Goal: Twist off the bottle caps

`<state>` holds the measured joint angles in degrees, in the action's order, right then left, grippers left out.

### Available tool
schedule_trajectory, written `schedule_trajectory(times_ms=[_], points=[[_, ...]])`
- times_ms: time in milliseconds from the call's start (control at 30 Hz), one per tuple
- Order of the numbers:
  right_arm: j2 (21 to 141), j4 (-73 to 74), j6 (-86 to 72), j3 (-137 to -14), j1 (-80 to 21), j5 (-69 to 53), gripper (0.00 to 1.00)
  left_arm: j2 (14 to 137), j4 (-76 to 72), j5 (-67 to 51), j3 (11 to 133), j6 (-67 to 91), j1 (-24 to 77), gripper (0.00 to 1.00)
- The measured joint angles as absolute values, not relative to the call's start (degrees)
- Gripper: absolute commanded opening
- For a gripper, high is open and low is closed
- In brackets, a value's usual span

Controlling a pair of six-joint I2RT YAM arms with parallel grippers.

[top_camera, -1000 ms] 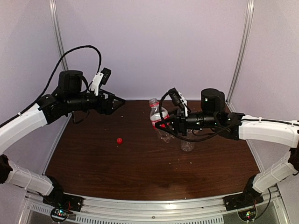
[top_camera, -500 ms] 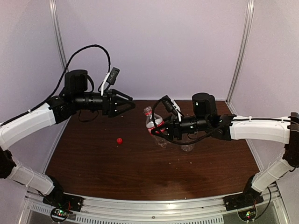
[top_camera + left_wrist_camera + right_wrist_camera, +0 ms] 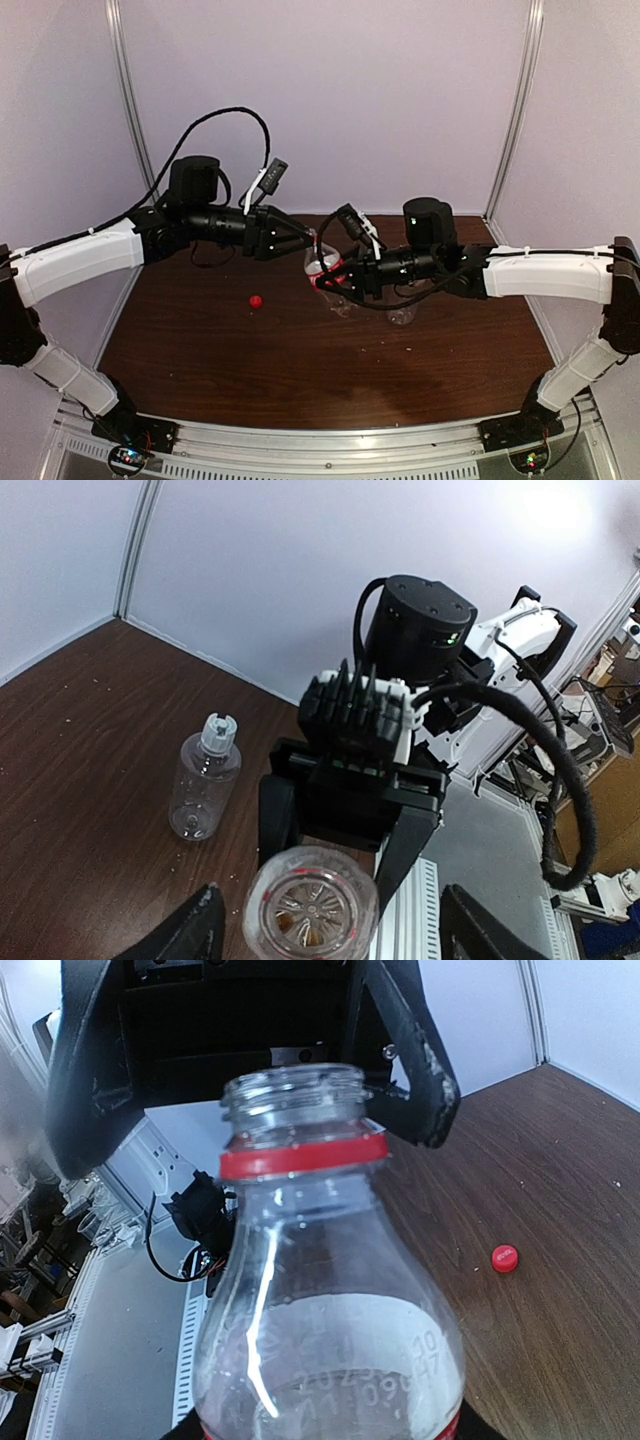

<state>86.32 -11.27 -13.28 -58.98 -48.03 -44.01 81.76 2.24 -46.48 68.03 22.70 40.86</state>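
Observation:
My right gripper [image 3: 335, 278] is shut on the small red-labelled bottle [image 3: 330, 1310] and holds it tilted above the table. Its neck [image 3: 295, 1090] is bare, with only a red ring below the thread. The red cap [image 3: 256, 300] lies loose on the wood to the left. My left gripper [image 3: 305, 243] is open, its fingers [image 3: 195, 930] standing on either side of the bottle's mouth [image 3: 310, 905] without touching it. The wider unlabelled bottle [image 3: 203, 785] stands upright on the table with its white cap [image 3: 213, 730] on. In the top view it [image 3: 402, 315] is partly hidden by my right arm.
The brown table [image 3: 300, 370] is closed in by pale walls at the back and sides, with metal posts [image 3: 515, 110] at the corners. A black cable [image 3: 225, 125] loops above my left arm.
My left arm has swung right and brought its open jaws up to the bottle's mouth. My right arm has shifted the held bottle a little left. The red cap has not moved.

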Motion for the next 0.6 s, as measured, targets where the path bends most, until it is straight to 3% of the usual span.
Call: schedule_trajectory(times_ms=[400, 600], points=[[87.0, -11.3, -13.3, -59.8, -48.5, -44.4, 0.28, 84.1, 1.7, -46.5, 69.2, 22.2, 42.1, 0.45], [87.0, -11.3, -13.3, -59.8, -48.5, -44.6, 0.28, 84.8, 1.7, -46.7, 69.3, 21.9, 42.2, 0.22]])
